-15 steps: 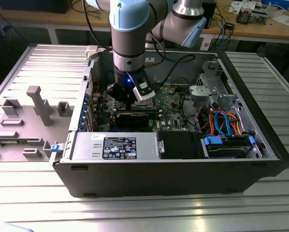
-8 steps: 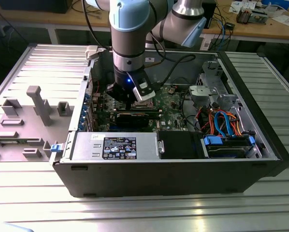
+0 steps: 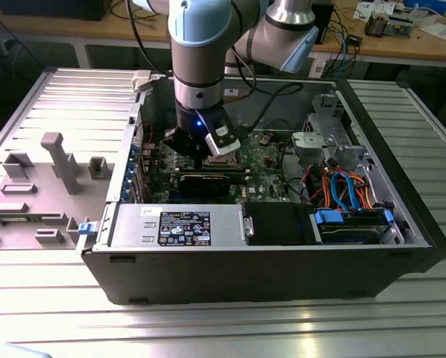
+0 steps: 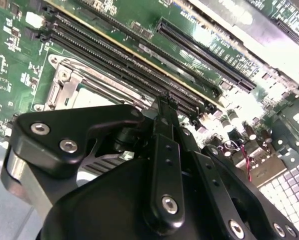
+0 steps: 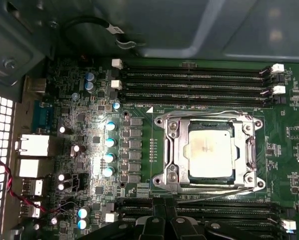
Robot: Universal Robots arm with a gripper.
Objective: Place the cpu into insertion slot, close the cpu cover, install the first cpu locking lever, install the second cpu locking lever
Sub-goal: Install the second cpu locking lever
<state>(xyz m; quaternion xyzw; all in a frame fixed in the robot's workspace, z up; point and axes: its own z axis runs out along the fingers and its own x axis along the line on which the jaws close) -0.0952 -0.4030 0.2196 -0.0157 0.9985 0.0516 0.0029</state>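
The cpu [image 5: 211,152] lies flat in the insertion slot [image 5: 209,150], its dull silver top showing through the window of the cpu cover [image 5: 172,150]. The cover lies down flat around it. One thin wire locking lever [image 5: 204,114] runs along one side of the socket and a second locking lever [image 5: 214,194] along the opposite side; whether they are latched I cannot tell. My gripper [image 5: 165,220] hangs shut and empty just off the socket's edge, over the black memory slots [image 4: 139,65]. The socket's rim [image 4: 64,87] shows beside my gripper [image 4: 165,102]. In the exterior view my gripper [image 3: 208,153] is low inside the open computer case.
The case walls [image 3: 372,246] ring the board. A power supply [image 3: 178,224] lies along the front, and a drive cage with blue and orange cables [image 3: 342,186] on the exterior view's right. A black expansion card [image 3: 204,181] sits near the gripper. Grey fixtures [image 3: 59,160] stand outside the case.
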